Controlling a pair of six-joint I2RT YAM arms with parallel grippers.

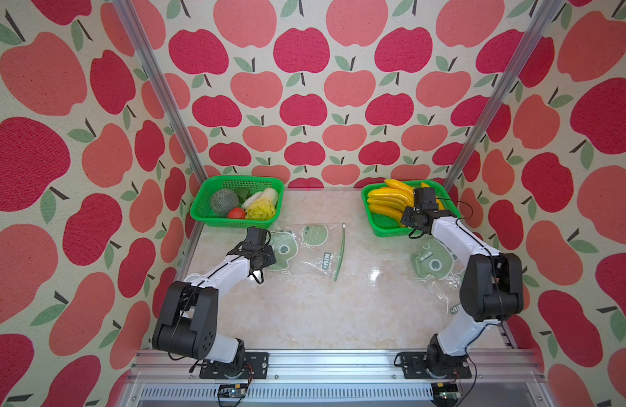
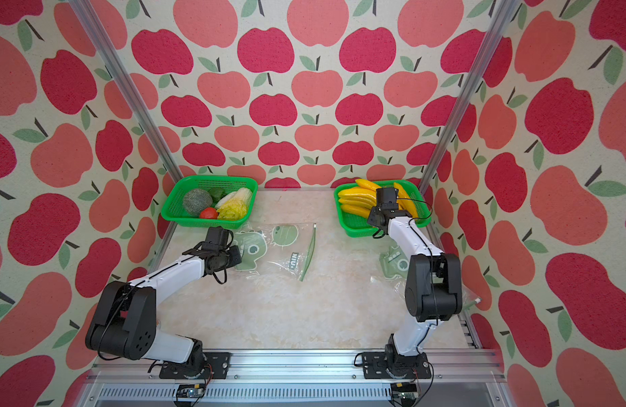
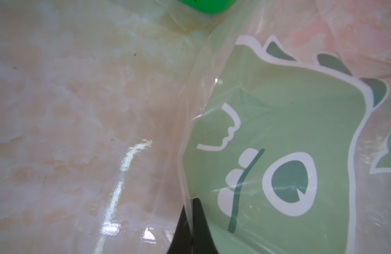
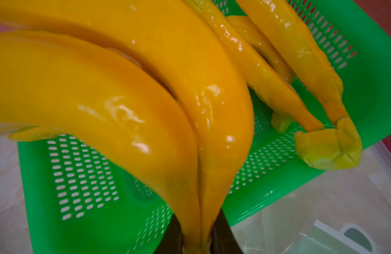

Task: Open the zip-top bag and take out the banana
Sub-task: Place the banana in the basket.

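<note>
The zip-top bag (image 1: 306, 248) (image 2: 281, 246) is clear plastic with green cartoon prints, and it lies flat on the marble table below the left basket. Its green zip strip (image 1: 340, 252) runs along the side away from my left arm. My left gripper (image 3: 193, 211) is shut on the bag's near edge (image 3: 185, 154); in both top views its fingers are hidden under the wrist. My right gripper (image 4: 196, 235) is shut on the stem of a yellow banana bunch (image 4: 146, 99) (image 1: 389, 201) (image 2: 357, 202). It holds the bunch over the right green basket (image 1: 385, 230) (image 4: 80, 176).
More bananas (image 4: 300, 66) lie in the right basket. A left green basket (image 1: 234, 180) (image 2: 216, 180) holds broccoli, a tomato and cabbage. A second printed bag (image 1: 433, 262) (image 2: 392, 260) lies under my right arm. Metal posts stand at both back corners.
</note>
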